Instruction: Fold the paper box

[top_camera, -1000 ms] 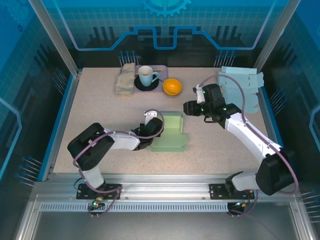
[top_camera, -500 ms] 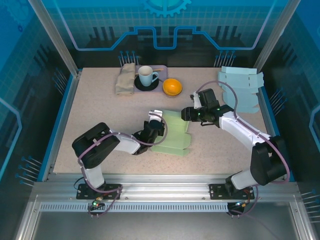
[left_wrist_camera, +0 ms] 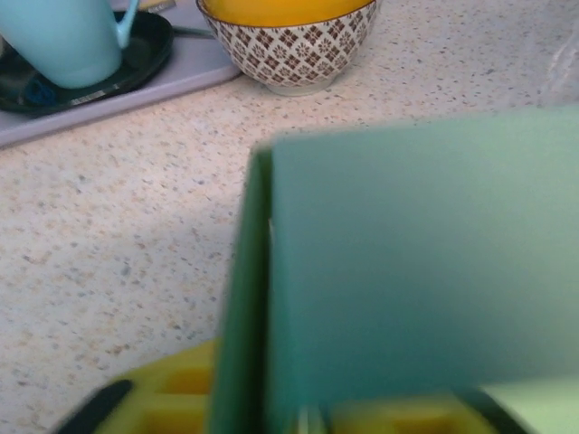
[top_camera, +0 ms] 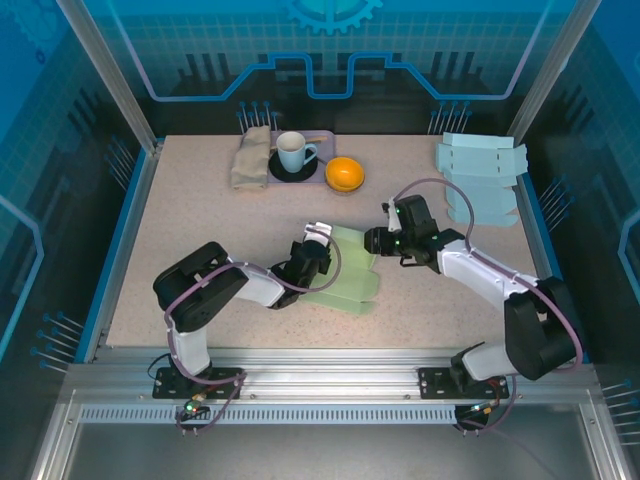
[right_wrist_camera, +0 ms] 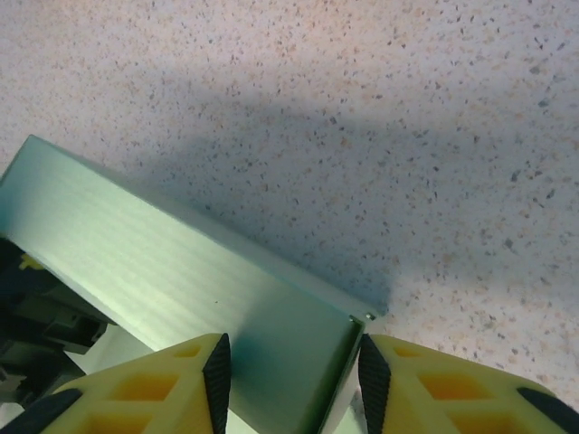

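The pale green paper box (top_camera: 345,278) lies partly folded at the table's middle. My left gripper (top_camera: 318,250) is at its left end. In the left wrist view a raised green wall (left_wrist_camera: 407,262) of the box stands close and blurred, its edge running down between my yellow fingers (left_wrist_camera: 172,398); the pads are hidden. My right gripper (top_camera: 372,240) is at the box's far right corner. Its jaws (right_wrist_camera: 291,371) are open and straddle the folded end flap (right_wrist_camera: 289,353), with a black pad close on each side.
Several flat light-blue box blanks (top_camera: 482,172) lie stacked at the back right. At the back stand an orange bowl (top_camera: 344,173) and a light-blue cup (top_camera: 292,152) on a dark saucer, beside a beige cloth (top_camera: 250,155). The bowl (left_wrist_camera: 289,41) is just beyond the box.
My right gripper has come down and left onto the box's far corner, its jaws narrowing around the flap. The left gripper and the box have shifted slightly right, and the box has turned a little.
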Robot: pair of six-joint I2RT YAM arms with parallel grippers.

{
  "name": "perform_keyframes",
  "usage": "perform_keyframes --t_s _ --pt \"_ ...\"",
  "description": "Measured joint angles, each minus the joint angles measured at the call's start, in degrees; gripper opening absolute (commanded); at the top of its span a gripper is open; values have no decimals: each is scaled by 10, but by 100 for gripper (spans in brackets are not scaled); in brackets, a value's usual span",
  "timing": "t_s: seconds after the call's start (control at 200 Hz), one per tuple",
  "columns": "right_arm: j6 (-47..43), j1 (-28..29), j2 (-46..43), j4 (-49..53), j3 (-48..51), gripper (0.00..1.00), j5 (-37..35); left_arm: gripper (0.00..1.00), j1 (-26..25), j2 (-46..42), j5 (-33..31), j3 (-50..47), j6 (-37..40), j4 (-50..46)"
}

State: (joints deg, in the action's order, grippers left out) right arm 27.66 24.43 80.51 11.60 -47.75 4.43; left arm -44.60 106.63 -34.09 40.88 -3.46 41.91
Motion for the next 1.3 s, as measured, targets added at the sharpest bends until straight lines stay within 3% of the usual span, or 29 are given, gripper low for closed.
perform_keyframes --t_s 0.25,0.495,0.63,0.73,0.91,1.11,1.301 --pt "7 25 -14 -8 14 43 -47 48 0 -27 49 -1 9 -52" --pt "9 36 -14 -8 14 43 -73 48 0 -170 70 -65 -2 -110" --pt "8 37 -14 -8 14 44 -79 49 9 -272 91 -96 -53 -174" --pt "5 38 -14 -8 13 44 -85 45 46 -317 130 -79 -121 -239" --pt "-5 40 -14 -8 13 44 -88 44 118 -299 221 10 -242 -317" --pt "-9 40 -16 -7 13 44 -88 42 118 -235 304 61 -326 -327" --pt "-9 41 -17 -7 13 44 -87 38 111 -177 336 75 -373 -341"
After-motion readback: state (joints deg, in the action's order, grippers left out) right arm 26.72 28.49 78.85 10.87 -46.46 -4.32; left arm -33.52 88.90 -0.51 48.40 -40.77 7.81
